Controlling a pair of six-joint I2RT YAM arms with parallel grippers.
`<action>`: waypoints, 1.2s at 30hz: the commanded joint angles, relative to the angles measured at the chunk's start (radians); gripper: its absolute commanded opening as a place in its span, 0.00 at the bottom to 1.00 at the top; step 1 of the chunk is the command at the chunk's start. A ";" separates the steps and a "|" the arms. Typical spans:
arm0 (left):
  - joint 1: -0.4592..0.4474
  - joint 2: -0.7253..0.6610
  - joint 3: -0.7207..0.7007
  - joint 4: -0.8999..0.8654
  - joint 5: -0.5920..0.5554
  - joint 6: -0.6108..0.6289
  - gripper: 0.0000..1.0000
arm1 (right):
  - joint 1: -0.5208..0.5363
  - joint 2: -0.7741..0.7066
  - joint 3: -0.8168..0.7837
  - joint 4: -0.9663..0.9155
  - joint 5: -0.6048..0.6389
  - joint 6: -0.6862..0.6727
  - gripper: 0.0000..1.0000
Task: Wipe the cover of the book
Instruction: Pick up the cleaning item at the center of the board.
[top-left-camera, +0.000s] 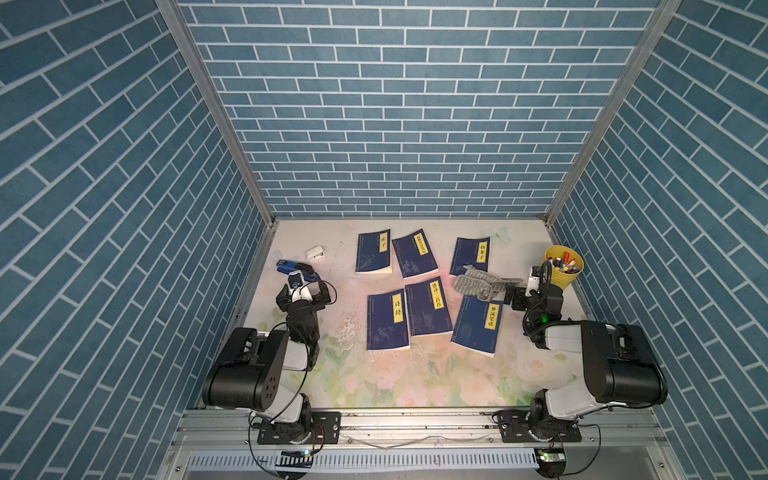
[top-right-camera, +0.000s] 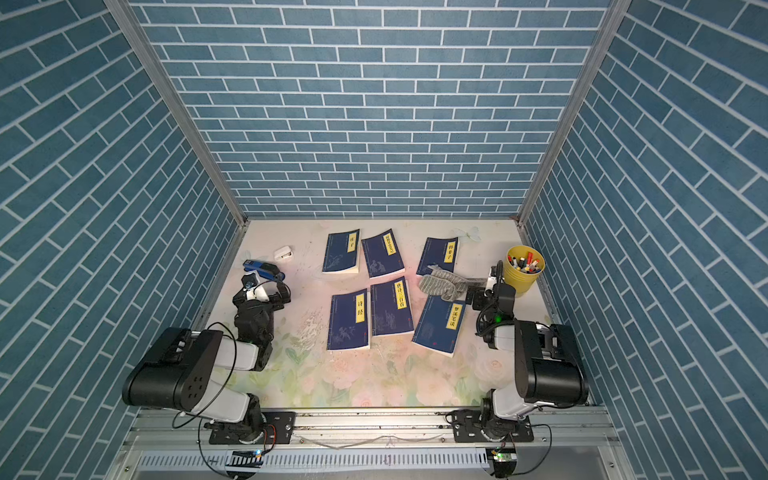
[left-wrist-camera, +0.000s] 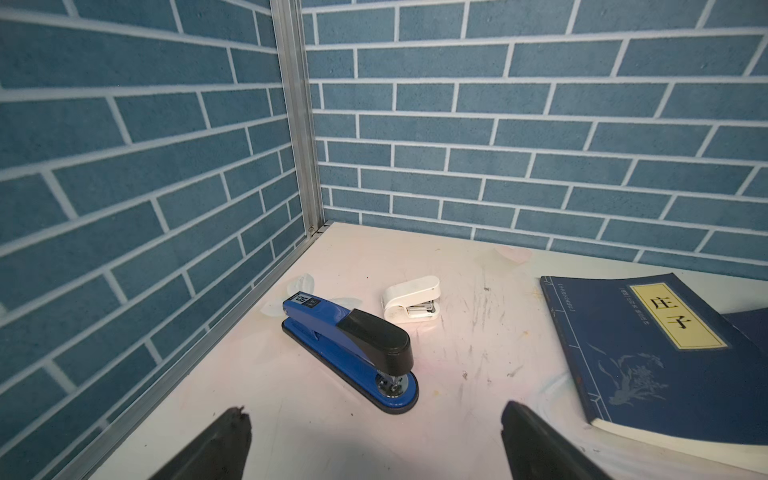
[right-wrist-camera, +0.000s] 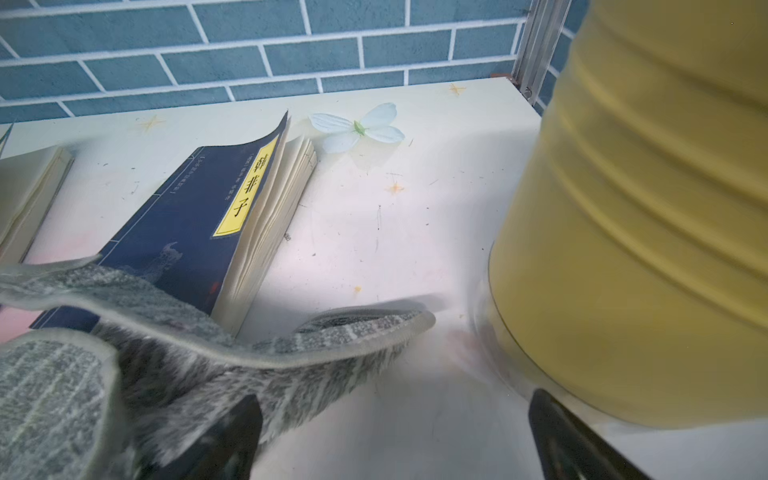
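Note:
Several dark blue books with yellow title labels lie flat on the table in two rows. A grey fuzzy cloth drapes over the near end of the back right book and touches the far corner of the front right book. My right gripper is open at the cloth's right end. One finger rests against the cloth's fringe and the table shows between the jaws. My left gripper is open over bare table, just short of a blue stapler.
A yellow cup of pens stands close beside the right gripper. A small white stapler lies beyond the blue stapler near the back left corner. The back left book lies right of the left gripper. Brick-patterned walls enclose three sides.

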 joint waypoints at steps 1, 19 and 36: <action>0.005 0.010 0.001 0.024 -0.002 0.009 1.00 | -0.003 0.010 0.023 0.023 -0.010 -0.039 0.99; 0.005 0.010 0.000 0.024 -0.003 0.010 1.00 | -0.004 0.011 0.022 0.023 -0.011 -0.039 0.99; 0.002 -0.108 0.105 -0.267 -0.016 -0.003 1.00 | 0.006 -0.074 0.158 -0.291 0.016 -0.035 0.97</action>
